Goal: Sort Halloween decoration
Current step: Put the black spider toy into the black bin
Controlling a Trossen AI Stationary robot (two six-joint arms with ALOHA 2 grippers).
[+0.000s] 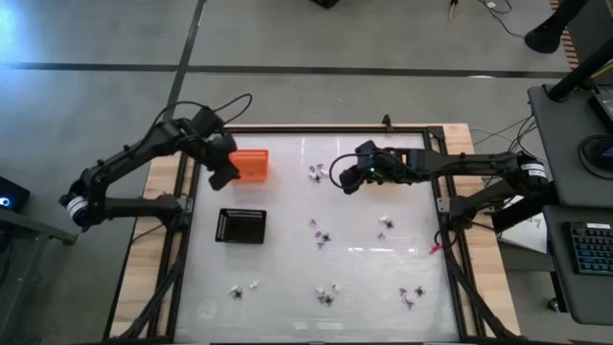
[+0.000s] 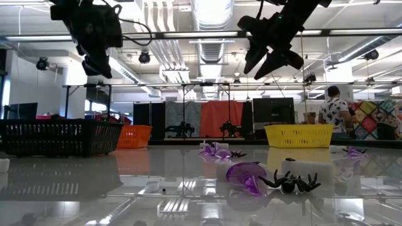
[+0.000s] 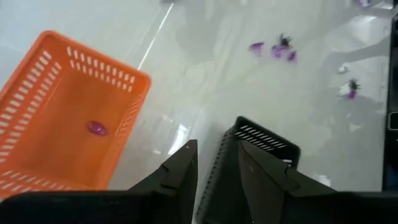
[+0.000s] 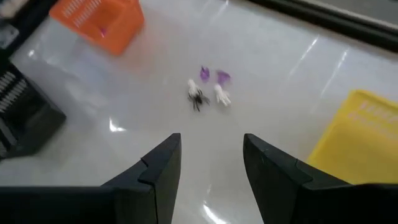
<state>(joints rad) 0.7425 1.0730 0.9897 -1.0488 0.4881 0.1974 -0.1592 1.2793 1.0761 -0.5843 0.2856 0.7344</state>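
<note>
Small purple, black spider-like and whitish trinkets lie scattered on the white table, with a cluster [image 1: 316, 172] near the far middle and others [image 1: 321, 236] [image 1: 326, 293] nearer. One purple trinket [image 3: 96, 128] lies inside the orange basket [image 3: 62, 118]. My left gripper [image 3: 214, 171] hovers open and empty above the table between the orange basket [image 1: 251, 165] and the black basket [image 1: 241, 226]. My right gripper [image 4: 211, 165] is open and empty, raised above the table, with the far cluster [image 4: 208, 90] ahead of its fingers.
A yellow basket [image 4: 364, 140] stands beside my right gripper, and it also shows in the low view [image 2: 298, 135]. The black basket [image 3: 261, 140] lies just below my left fingers. A dark frame [image 1: 316, 129] borders the table. A person [image 2: 333, 113] stands in the room beyond.
</note>
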